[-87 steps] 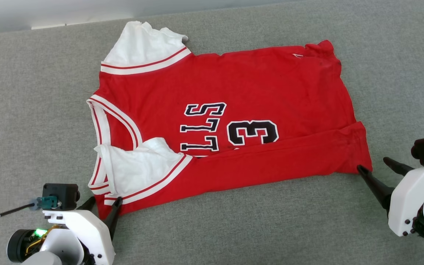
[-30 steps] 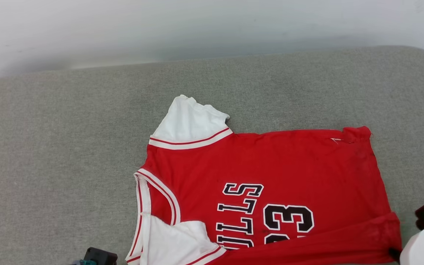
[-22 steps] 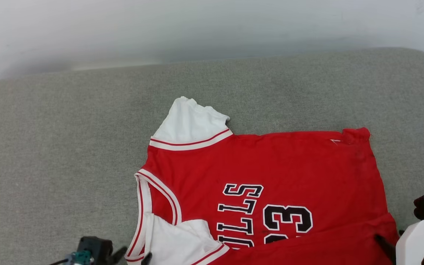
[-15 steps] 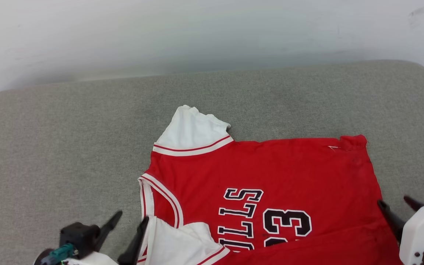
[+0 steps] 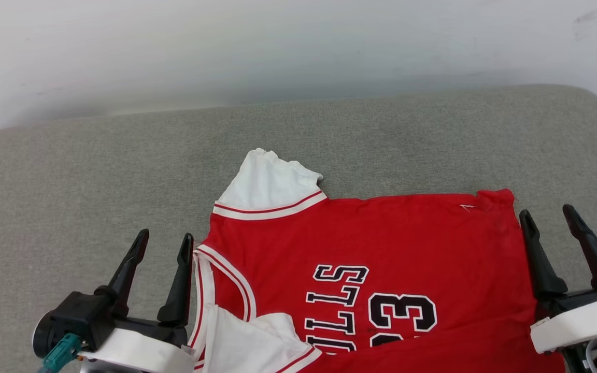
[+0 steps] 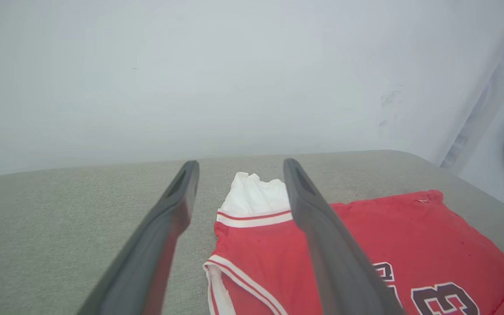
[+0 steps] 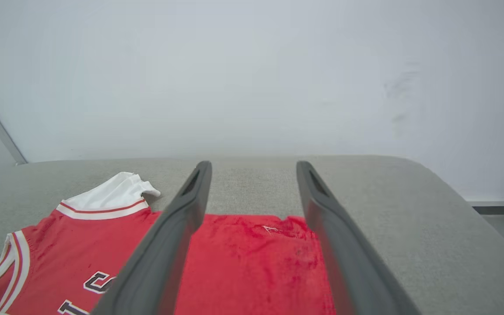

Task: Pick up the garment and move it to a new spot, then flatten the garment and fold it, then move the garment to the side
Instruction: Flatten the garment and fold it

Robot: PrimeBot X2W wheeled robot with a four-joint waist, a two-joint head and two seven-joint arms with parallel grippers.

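The garment (image 5: 381,243) is being seen lying flat on the grey worktop (image 5: 70,181). It is being spread from the centre of the head view toward 5 o'clock, with the chest letters (image 5: 337,298) facing up and the collar (image 5: 200,290) turned to 9 o'clock. One white sleeve (image 5: 267,181) is being shown spread at the garment's 11 o'clock corner. The other sleeve (image 5: 246,342) is being shown folded inward at 7 o'clock.

The left tool (image 5: 166,235) is being held at 8 o'clock with its fingers apart and nothing gripped, its inner finger just beside the collar. The right tool (image 5: 546,211) is being held at 4 o'clock, likewise apart and empty. Its inner finger is being seen over the hem edge, well above it and not touching.

Compared with half a second earlier, both tools are being seen farther up the view with more of their fingers shown. The garment is being found where it lay.
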